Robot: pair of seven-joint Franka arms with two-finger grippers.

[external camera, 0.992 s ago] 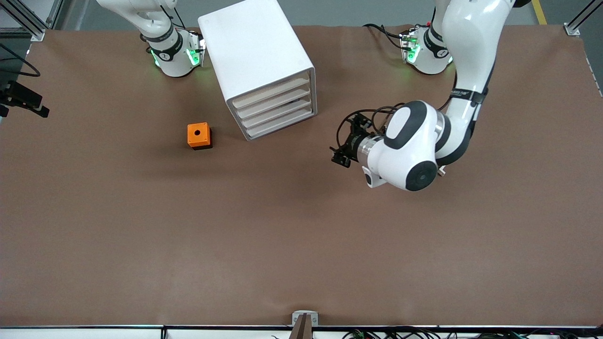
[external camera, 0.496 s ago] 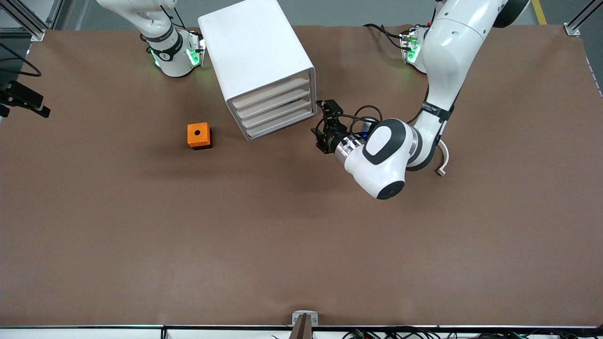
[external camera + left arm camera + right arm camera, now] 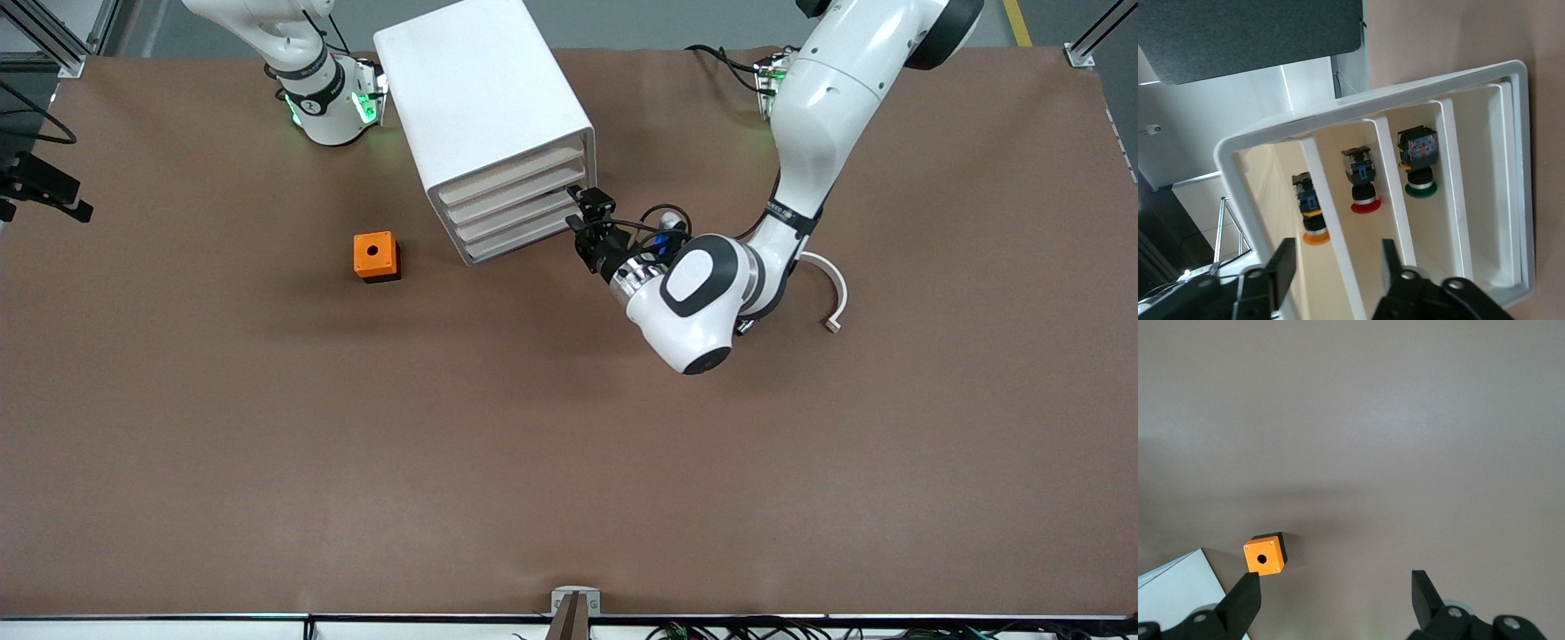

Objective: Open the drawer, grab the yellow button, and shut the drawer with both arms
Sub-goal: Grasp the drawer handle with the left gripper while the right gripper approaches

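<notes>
White cabinet [image 3: 484, 116] faces the left gripper [image 3: 582, 206], fingers wide before the shut drawer [image 3: 514, 177]; the right gripper [image 3: 1331, 597], fingers wide, waits. Next: hook its front.

Two glossy white robot arms with rounded shells share the table. The left arm [image 3: 805, 133] carries black joint caps and a black band with small lettering; a bright metal ring and looping black cables sit at its wrist. Its base, like the right arm's base [image 3: 331, 100], glows green. The left gripper [image 3: 584, 216] is black, as are the fingers [image 3: 1245, 600] of the right gripper [image 3: 1331, 603], whose mounts show round screw heads.
</notes>
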